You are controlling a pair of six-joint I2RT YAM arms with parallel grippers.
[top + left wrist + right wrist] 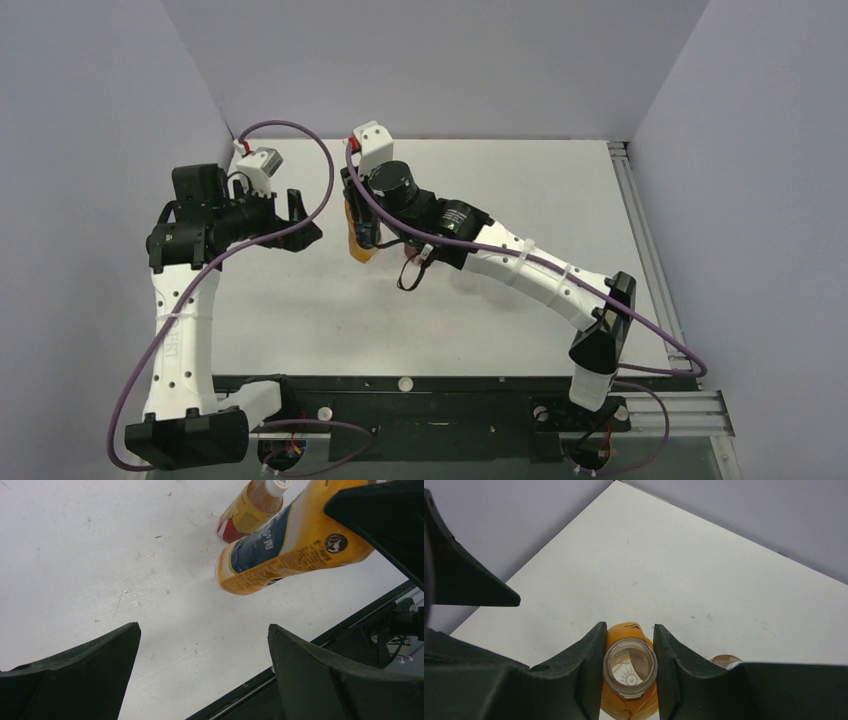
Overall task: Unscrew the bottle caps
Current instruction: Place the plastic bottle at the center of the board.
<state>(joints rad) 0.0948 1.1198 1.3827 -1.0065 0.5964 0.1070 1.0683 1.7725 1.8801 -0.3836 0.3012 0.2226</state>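
**White table, one bottle gripped at the neck**

White table fills the floor of a booth with plain lavender-grey walls, the two arms reaching in from the near edge.

The right gripper is closed tight around the neck of the orange plastic bottle with a dark label, one finger on each side. The bottle's mouth is uncapped, and the right wrist view looks straight down into it. In the top view the bottle hangs under that gripper near the table's middle. In the left wrist view its base appears tipped and lifted off the surface, though the angle makes this hard to confirm.

The left gripper is spread to its widest and holds nothing. In the top view it sits at 9 o'clock of the orange bottle, near but apart from it.

The reddish-brown plastic bottle stands on the table at 12 o'clock of the orange one in the left wrist view, with a white screw cap on it.
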